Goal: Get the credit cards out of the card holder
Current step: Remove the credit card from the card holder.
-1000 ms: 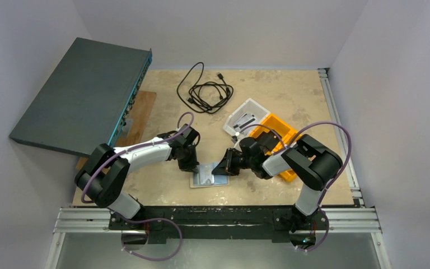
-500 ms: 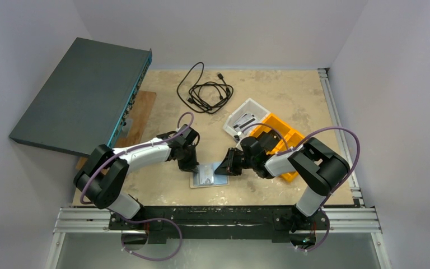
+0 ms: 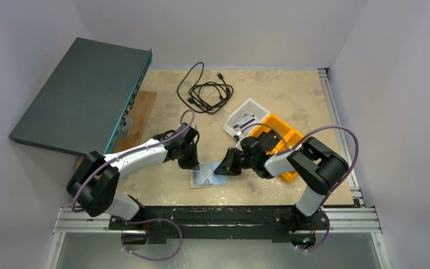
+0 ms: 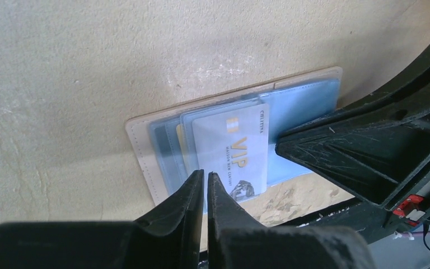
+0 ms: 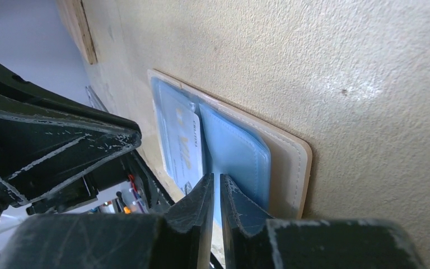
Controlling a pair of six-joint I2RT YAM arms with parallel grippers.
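Room: pale grey-white walls [image 3: 218, 28] close in on the far, left and right sides of the card holder [image 3: 208, 177]; flat, even light.
Table: beige top [image 3: 291, 95], mottled and scuffed, with a faint scratch just past the holder's far edge in the left wrist view.
Dark box: big grey-teal flat unit [image 3: 78, 95], tilted, far off to the holder's left and beyond it, hanging over the table's left edge.
Frame: aluminium rails [image 3: 218, 221] on the near side of the holder, carrying both arm bases.
Arms: left arm [image 3: 140, 154] reaches in from the holder's left, right arm [image 3: 313, 162] from its right; purple cables loop over both.
Board: brown wooden slab [image 3: 140, 112], left of the holder and farther back, partly under the dark box.
Cable: black coil [image 3: 204, 89], well beyond the holder.
Orange bin: [image 3: 274, 120] to the holder's right, partly behind the right arm.
White tray: [image 3: 246, 112] beyond and right of the holder, touching the bin.
Card holder: lies open and flat near the table's near edge, between the two grippers; cream rim, blue-grey pockets facing up.
Card: pale, with gold "VIP" lettering [image 4: 232, 151], face up in the pockets.
Left gripper: [image 4: 203, 175] jaws drawn together to a thin slit, nothing between them, tips at the card's edge.
Right gripper: [image 5: 215, 180] jaws likewise almost together and empty, tips over the holder's right-hand blue pocket; contact cannot be told.
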